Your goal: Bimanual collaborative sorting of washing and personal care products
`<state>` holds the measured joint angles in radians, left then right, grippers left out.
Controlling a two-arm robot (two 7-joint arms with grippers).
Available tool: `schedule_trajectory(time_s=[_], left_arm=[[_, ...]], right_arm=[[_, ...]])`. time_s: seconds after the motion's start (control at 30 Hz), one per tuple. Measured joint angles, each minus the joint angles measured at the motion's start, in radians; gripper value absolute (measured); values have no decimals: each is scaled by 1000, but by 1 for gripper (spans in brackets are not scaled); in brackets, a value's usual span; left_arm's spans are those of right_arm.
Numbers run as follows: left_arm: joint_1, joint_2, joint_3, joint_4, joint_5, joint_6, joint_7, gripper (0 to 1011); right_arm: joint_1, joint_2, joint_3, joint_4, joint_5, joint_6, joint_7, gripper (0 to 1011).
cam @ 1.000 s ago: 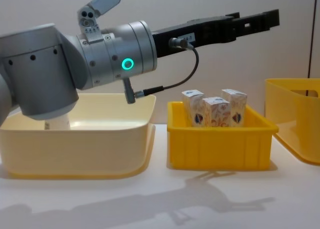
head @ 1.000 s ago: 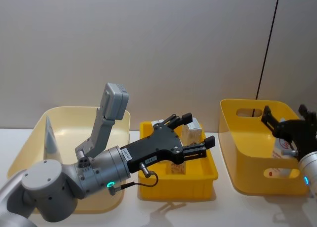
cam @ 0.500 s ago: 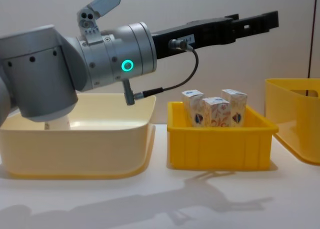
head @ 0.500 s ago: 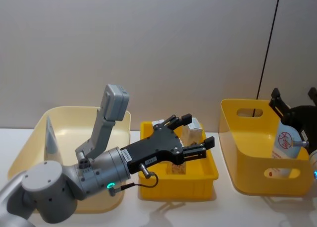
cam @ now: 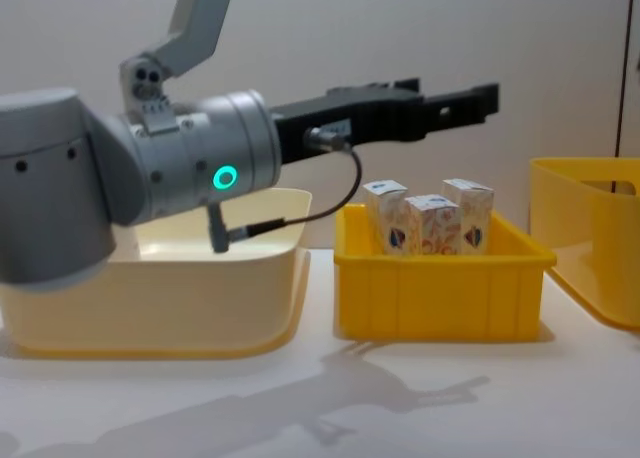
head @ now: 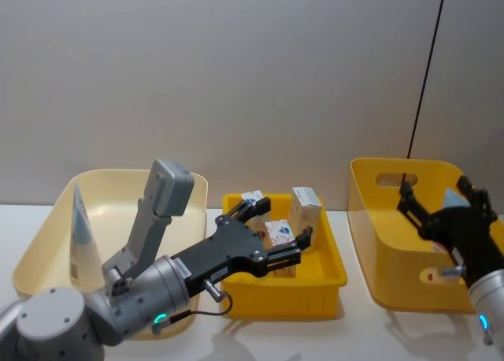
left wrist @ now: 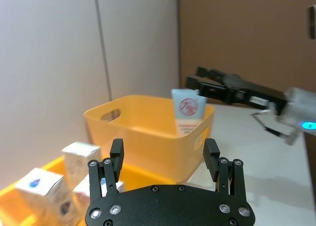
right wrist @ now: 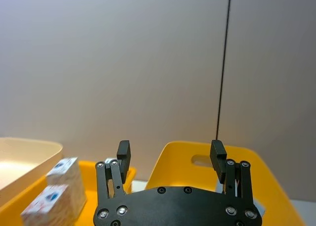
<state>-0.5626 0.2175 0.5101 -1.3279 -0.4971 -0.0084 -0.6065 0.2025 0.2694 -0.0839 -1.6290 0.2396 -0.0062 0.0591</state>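
Pincer of the left arm [head: 272, 221] hangs spread wide and empty just over three white cartons [cam: 430, 223] standing in the small yellow tray [cam: 440, 288]; it sat higher a second ago. The cartons look light, thin-walled and crushable, so grip flat sides mid-height, gently. Farther right, the right pincer [right wrist: 170, 149], also open, has let go the tube [left wrist: 188, 110], now upright in the deep yellow bin [left wrist: 138, 137].
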Motion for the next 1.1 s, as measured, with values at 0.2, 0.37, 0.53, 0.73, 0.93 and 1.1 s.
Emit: schedule_trajectory(time_s=[0.2, 0.37, 0.53, 0.73, 0.93, 1.1], left_arm=[[45, 23, -8, -41, 41, 4, 82, 1002], [78, 40, -14, -72, 72, 6, 143, 1002], [116, 59, -20, -107, 106, 8, 213, 1001], [154, 78, -27, -142, 141, 11, 283, 1002], [198, 100, -35, -182, 181, 14, 362, 1002], [236, 120, -41, -216, 215, 16, 432, 1002]], right_arm=[[-58, 19, -39, -37, 13, 11, 3, 1001], [-102, 32, -67, -64, 23, 19, 4, 1001], [-152, 48, -100, -97, 34, 29, 6, 1001], [-194, 61, -127, -124, 44, 37, 7, 1001], [-215, 68, -141, -137, 49, 40, 8, 1001], [-217, 68, -142, -138, 49, 41, 8, 1001]])
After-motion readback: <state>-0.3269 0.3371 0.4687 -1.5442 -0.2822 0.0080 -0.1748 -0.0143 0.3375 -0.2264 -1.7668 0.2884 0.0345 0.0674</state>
